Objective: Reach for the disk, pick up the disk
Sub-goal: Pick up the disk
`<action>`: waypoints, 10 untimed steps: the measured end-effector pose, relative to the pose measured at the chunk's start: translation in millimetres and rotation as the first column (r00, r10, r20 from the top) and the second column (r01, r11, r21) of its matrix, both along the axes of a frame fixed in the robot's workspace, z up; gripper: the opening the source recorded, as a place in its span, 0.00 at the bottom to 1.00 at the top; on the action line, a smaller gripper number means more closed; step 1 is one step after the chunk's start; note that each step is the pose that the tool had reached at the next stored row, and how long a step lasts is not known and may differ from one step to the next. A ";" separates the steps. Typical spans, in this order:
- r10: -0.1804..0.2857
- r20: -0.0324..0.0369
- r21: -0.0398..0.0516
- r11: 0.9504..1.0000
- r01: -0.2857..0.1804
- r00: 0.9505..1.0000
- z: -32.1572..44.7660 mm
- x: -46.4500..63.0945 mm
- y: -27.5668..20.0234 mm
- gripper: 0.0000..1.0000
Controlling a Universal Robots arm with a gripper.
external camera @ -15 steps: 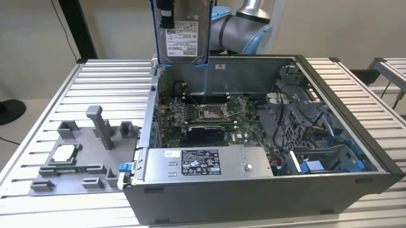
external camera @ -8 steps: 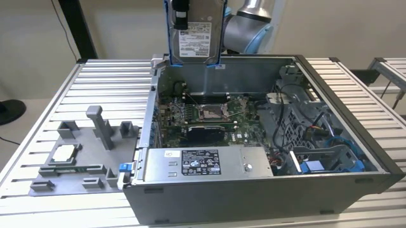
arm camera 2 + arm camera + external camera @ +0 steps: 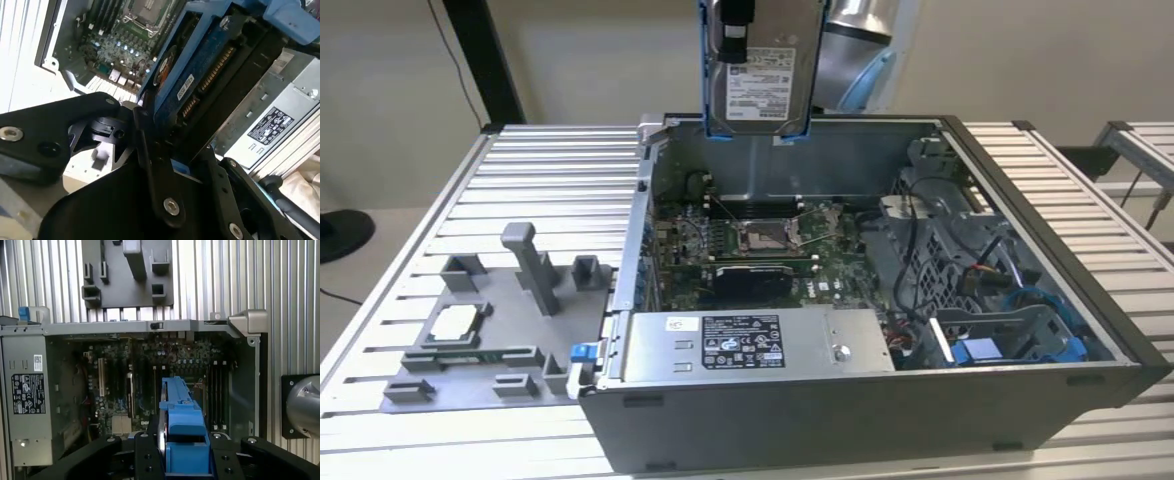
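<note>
The disk (image 3: pixel 761 80), a silver hard drive with a white label and a blue bracket along its edges, hangs upright high above the open computer case (image 3: pixel 1041 330), over its back wall. In both wrist views my gripper (image 3: pixel 182 460) (image 3: pixel 175 145) is shut on the disk, black fingers (image 3: pixel 145 455) pressing on either side of the blue bracket (image 3: pixel 182 425). The second wrist view shows the drive's underside (image 3: pixel 200 75) with its connector edge, tilted above the motherboard.
Below lie the motherboard with its processor socket (image 3: pixel 763 237), a long grey power supply box (image 3: pixel 747 342) and blue drive-bay parts (image 3: pixel 1001 350). A grey fixture plate (image 3: pixel 480 330) with posts sits on the slatted metal table (image 3: pixel 547 170) at the exterior view's left.
</note>
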State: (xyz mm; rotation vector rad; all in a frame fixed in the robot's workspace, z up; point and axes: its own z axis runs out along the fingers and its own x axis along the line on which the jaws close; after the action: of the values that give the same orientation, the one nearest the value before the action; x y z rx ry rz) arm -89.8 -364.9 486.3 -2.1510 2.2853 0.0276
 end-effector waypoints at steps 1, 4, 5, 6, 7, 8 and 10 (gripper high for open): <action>0.000 0.000 0.000 1.000 0.000 1.000 0.0 3.5 0.0 0.00; 0.000 0.000 0.000 1.000 0.000 1.000 -0.2 13.9 0.0 0.00; 0.000 0.000 0.000 1.000 0.000 1.000 -0.2 17.4 0.0 0.00; 0.000 0.000 0.000 1.000 0.000 1.000 -0.3 21.0 0.0 0.00; 0.000 0.000 0.000 1.000 0.000 1.000 -0.4 24.8 0.0 0.00; 0.000 0.000 0.000 1.000 0.000 1.000 -0.4 28.3 0.0 0.00; 0.000 0.000 0.000 1.000 0.000 1.000 -0.5 35.4 0.0 0.00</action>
State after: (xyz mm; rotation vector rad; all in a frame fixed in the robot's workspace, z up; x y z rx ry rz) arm -54.4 -365.0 485.8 -2.1510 2.2853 0.0276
